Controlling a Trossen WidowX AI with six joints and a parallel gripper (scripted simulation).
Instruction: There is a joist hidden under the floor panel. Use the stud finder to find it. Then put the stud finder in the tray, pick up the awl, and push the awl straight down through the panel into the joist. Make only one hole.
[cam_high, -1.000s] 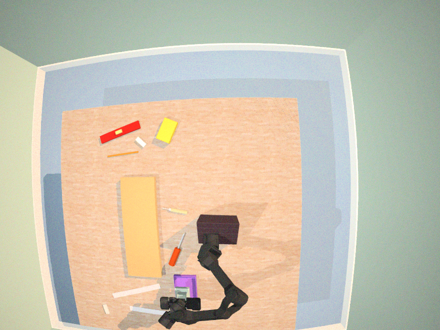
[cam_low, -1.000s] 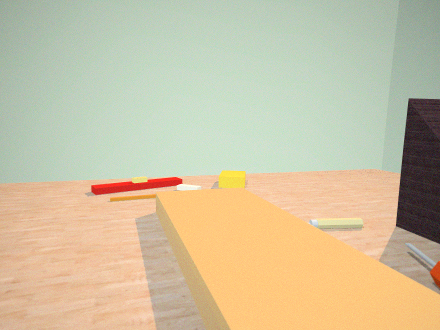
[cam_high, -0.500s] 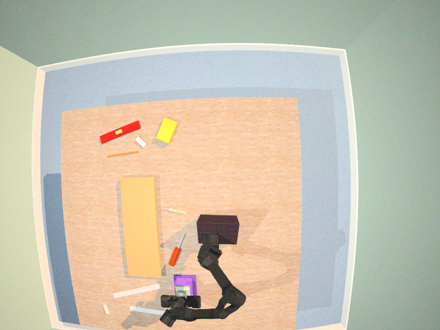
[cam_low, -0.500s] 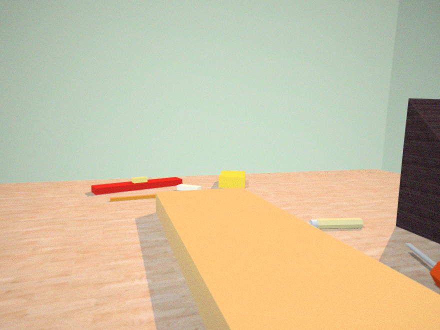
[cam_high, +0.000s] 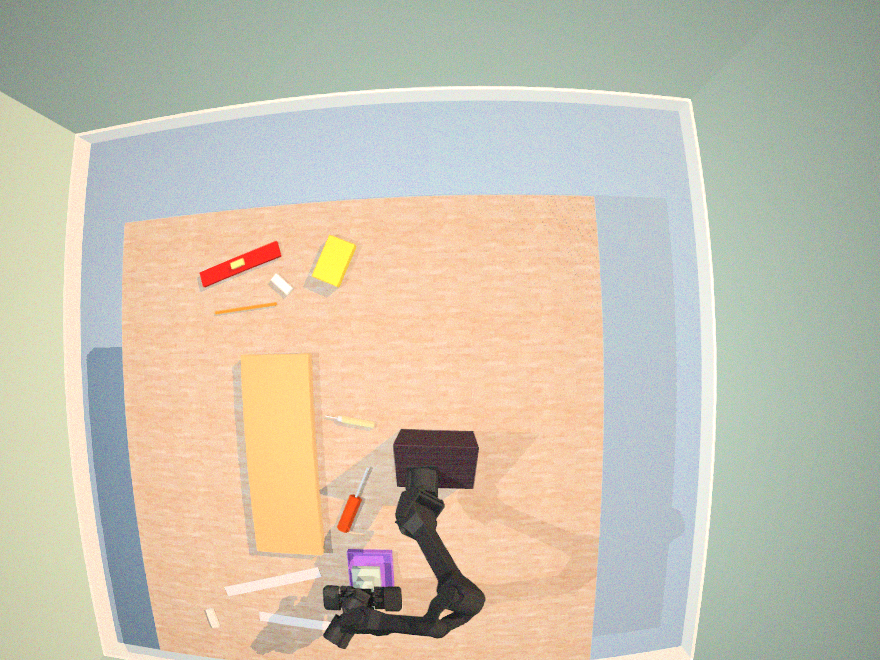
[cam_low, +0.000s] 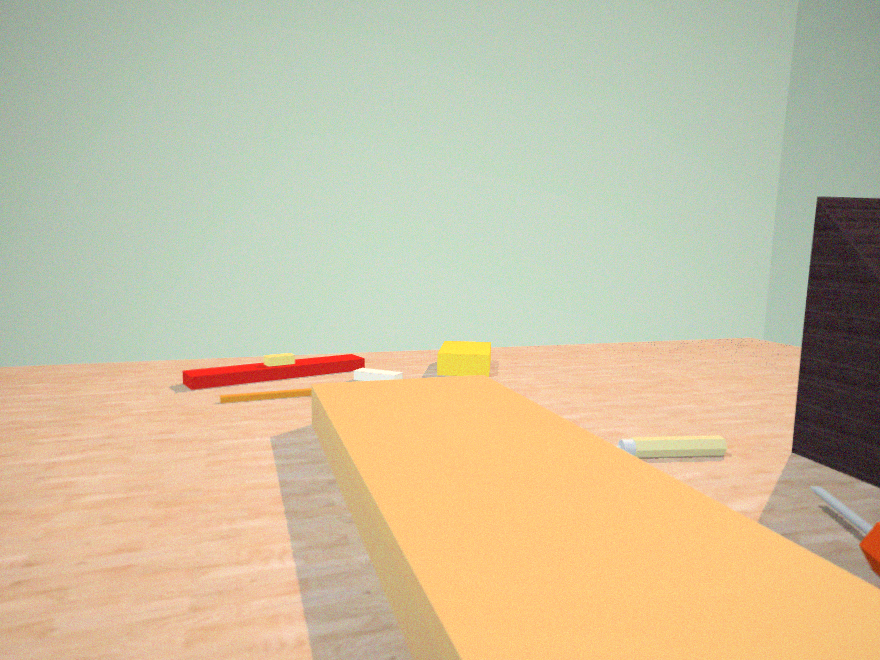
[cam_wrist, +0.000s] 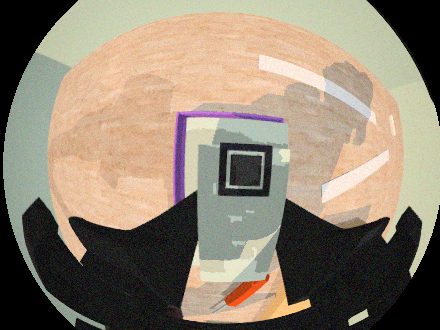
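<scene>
Purple tray (cam_high: 382, 561), orange panel (cam_high: 280, 454), red level (cam_high: 239, 264).

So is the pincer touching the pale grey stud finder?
Touching: the wrist view shows the pincer clamped on the pale grey stud finder.

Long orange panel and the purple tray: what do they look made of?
Long orange panel: looks like a painted or laminated board; flat, matt, uniform colour, no grain, unlike the wood-grain floor. Purple tray: probably plastic; saturated flat colour, thin square walls. Neither look is conclusive.
</scene>
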